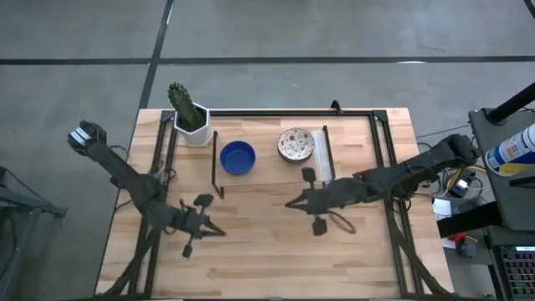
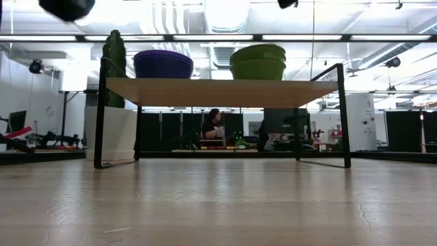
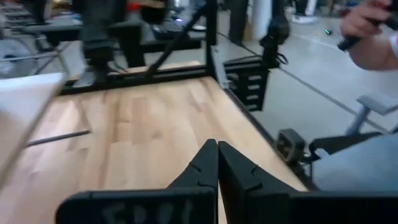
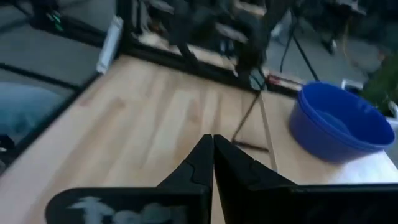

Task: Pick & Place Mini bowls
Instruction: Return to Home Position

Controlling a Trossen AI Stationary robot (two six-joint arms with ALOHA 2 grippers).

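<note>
1. Two stacks of mini bowls stand on the shelf point(image 1: 266, 138) at the back of the table point(image 1: 267, 259); we see the blue bowls point(image 1: 237, 157) toward its left end and the white patterned bowls point(image 1: 296, 144) toward its right end, apart from each other.
2. From table height both stacks sit on the shelf's wooden top; the white patterned bowls point(image 2: 257, 61) show at least two nested rims; we cannot tell how many blue bowls point(image 2: 162, 64) are nested.
3. One cactus point(image 1: 184, 102) in a white pot point(image 1: 197, 134) stands on the table just beside the shelf's left end.
4. The left tool point(image 1: 219, 233) hangs over the front left part of the table, well apart from the shelf; its wrist view shows us its fingers point(image 3: 202, 168) closed tip to tip, gripping nothing.
5. The right tool point(image 1: 290, 203) hangs over the middle of the table, near the front of the shelf on the patterned stack's side; it is closed as well, its fingers point(image 4: 199, 162) pressed together and gripping nothing; its wrist view looks toward the blue bowls on the shelf.
6. In the room beyond the table we see a person point(image 2: 214, 126) far off; in the left wrist view a hand point(image 3: 367, 22) past the table's edge holds a dark object.
</note>
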